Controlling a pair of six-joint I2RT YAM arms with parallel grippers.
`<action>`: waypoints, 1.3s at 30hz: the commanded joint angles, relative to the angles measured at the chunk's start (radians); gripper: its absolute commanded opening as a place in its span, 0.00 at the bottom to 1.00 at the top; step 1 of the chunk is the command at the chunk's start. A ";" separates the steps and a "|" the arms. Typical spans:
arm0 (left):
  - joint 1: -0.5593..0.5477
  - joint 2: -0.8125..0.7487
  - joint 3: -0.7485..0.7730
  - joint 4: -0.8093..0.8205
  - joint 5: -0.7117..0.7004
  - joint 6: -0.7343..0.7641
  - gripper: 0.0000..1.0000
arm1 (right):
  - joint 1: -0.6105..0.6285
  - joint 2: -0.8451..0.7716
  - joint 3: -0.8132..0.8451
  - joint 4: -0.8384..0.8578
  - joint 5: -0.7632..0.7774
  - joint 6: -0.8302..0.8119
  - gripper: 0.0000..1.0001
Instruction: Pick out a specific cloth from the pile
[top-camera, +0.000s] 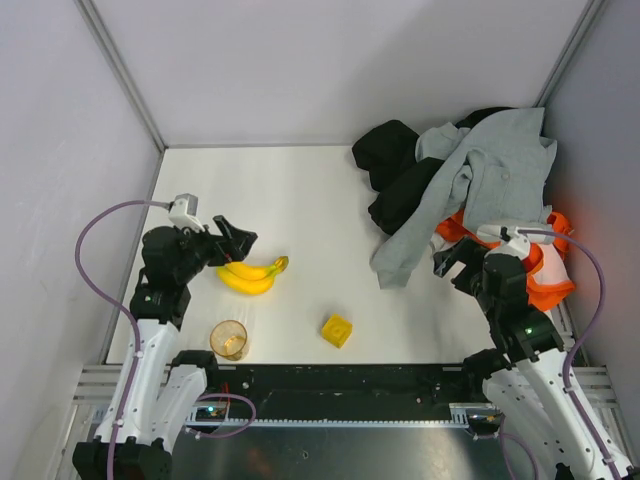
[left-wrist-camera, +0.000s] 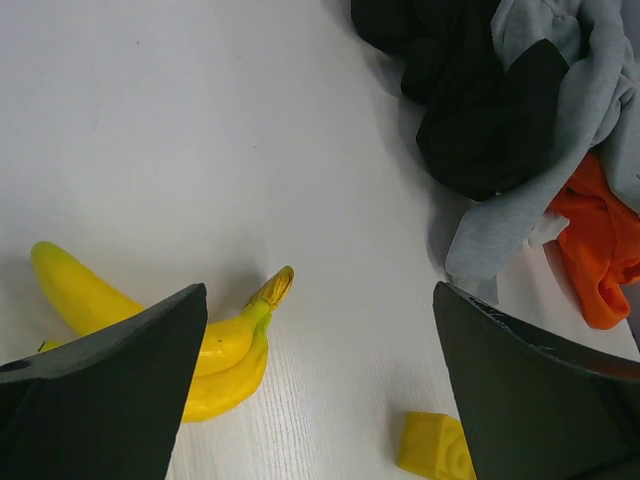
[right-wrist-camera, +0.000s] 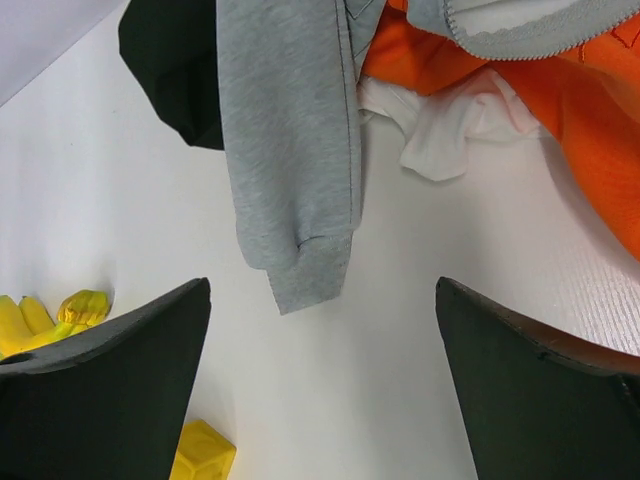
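The pile (top-camera: 470, 190) lies at the back right: a light grey sweatshirt (top-camera: 490, 170) over black garments (top-camera: 395, 165) and a bright orange garment (top-camera: 555, 285). The white cloth (right-wrist-camera: 450, 130) shows only as a crumpled patch sticking out from under the orange garment (right-wrist-camera: 540, 110), beside the grey sleeve (right-wrist-camera: 295, 150). A bit of it also shows in the left wrist view (left-wrist-camera: 545, 228). My right gripper (right-wrist-camera: 322, 290) is open and empty over bare table, just short of the sleeve cuff and the white cloth. My left gripper (left-wrist-camera: 320, 300) is open and empty above the banana bunch (left-wrist-camera: 215, 345).
The banana bunch (top-camera: 252, 275) lies at the left, a yellow block (top-camera: 337, 330) near the front middle, an amber cup (top-camera: 229, 339) at the front left. The block also shows in both wrist views (left-wrist-camera: 432, 445) (right-wrist-camera: 205, 450). Walls close the table on three sides.
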 joint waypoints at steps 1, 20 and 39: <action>0.000 -0.003 0.042 0.011 0.014 0.015 1.00 | 0.000 0.019 -0.001 0.013 -0.019 0.003 0.99; -0.091 0.294 0.157 -0.118 -0.019 0.055 1.00 | 0.034 0.183 -0.024 0.041 -0.042 0.040 0.99; -0.389 0.495 0.261 -0.325 -0.663 0.162 1.00 | 0.088 0.376 -0.001 0.203 -0.068 0.021 0.99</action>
